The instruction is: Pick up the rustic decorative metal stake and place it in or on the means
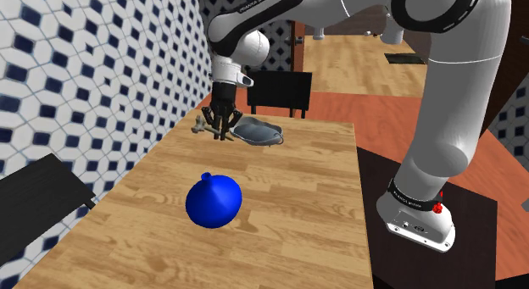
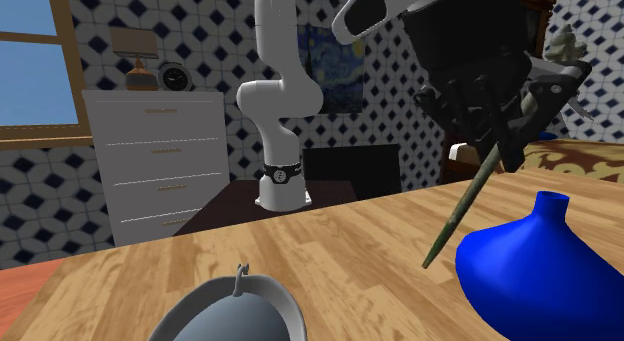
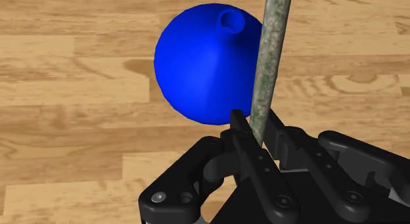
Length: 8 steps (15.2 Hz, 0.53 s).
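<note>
Claw (image 3: 256, 125) clasps the mottled grey-green stake (image 3: 273, 52) firmly.

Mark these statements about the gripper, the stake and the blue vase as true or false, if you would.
1. The gripper is shut on the stake. True.
2. The blue vase rests on the wooden table. True.
3. The stake lies flat on the table. False: it hangs tilted from the gripper.
4. The stake's tip is inside the blue vase. False: the tip is outside the vase, apart from it.
</note>
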Tool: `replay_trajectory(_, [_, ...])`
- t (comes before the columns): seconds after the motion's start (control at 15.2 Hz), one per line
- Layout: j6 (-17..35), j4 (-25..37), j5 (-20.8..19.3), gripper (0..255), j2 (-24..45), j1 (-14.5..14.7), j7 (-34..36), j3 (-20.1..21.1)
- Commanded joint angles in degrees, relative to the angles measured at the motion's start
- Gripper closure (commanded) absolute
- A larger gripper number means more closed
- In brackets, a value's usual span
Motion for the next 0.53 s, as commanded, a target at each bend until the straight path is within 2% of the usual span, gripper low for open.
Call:
replay_trajectory(0.0, [-1.19,0.93,-0.16,255,-0.46,-0.02,0.76,0.01])
replay_trajectory(0.13, [-2.03,1.51,-0.25,255,-0.82,-0.08,1.22,-0.01])
replay_trajectory(0.46, [-6.35,4.10,-1.55,255,0.68,-3.87,-3.33,-2.73])
